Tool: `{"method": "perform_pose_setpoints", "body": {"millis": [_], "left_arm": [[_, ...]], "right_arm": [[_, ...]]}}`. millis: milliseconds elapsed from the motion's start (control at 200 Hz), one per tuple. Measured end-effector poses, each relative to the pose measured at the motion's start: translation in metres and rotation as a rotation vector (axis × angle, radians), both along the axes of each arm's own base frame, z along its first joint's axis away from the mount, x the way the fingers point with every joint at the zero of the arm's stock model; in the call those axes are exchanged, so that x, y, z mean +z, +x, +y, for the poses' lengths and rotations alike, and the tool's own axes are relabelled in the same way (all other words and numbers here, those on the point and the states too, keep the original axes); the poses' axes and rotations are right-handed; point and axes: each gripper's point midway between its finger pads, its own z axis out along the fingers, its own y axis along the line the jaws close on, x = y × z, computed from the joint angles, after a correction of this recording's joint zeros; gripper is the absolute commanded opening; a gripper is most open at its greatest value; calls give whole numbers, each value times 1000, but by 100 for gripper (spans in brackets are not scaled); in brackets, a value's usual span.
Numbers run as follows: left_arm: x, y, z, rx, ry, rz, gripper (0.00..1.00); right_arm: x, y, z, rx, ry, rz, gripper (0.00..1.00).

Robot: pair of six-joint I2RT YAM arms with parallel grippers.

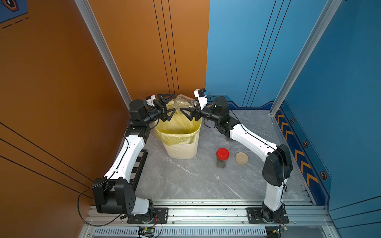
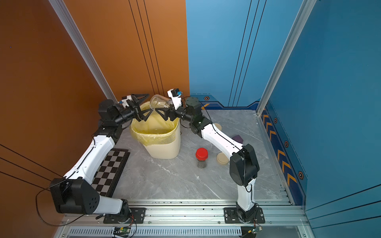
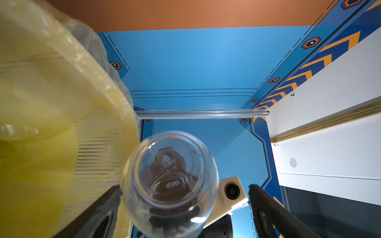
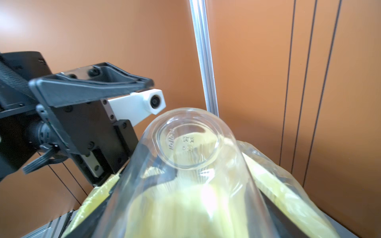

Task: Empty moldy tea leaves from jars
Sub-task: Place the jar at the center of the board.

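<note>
Clear glass for the jar (image 1: 184, 104), lidless, held almost on its side in the air above the far rim of the bin (image 1: 181, 148). Points its base at the left arm and its mouth at the right. Sits pinched near the mouth in the right gripper (image 1: 186, 108), black fingers (image 4: 274, 214) pressed to the glass on either side in the right wrist view. Shows brown shapes through the base in the left wrist view; cannot tell leaves from reflection there.

Faces the left gripper (image 1: 173, 104), spread wide open around the base: one finger just beside the glass, the other well apart; cannot tell whether the near one touches.

Below, a yellow bag (image 1: 175, 123) lining the cream slatted bin and folded out over its rim.

Further out, on the grey marble table (image 1: 185, 179), well apart from the bin, a second jar (image 1: 222, 158): stands upright with its red lid (image 1: 222, 153) on and dark tea leaves (image 1: 221, 163) in the lower part. Just beside that, not touching, a loose beige lid (image 1: 241, 158) lying flat. Behind the right arm in a top view, another round beige top (image 2: 218, 126), partly hidden, with a purple thing (image 2: 238, 138) near it. Along the table's left edge, a checkerboard (image 2: 109, 171), partly under the left arm.
</note>
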Motion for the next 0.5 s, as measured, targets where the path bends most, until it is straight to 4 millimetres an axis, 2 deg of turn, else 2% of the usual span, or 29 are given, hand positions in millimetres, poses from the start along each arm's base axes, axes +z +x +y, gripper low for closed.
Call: {"method": "perform_pose_setpoints", "body": {"millis": [145,245,350,500], "left_arm": [[0,1,3,6,0,-1,98],[4,1,5,13,-3,-16,98],[11,1,7,17,-11,-47,98],[16,1,8,18,-13,-68,98]], "right_arm": [[-7,13,-27,-50,-7,29,44],[-3,21,-61,-109,-6,38,44],[10,32,-114,-204,11,34,44],[33,44,-204,-386,37,8,44]]}}
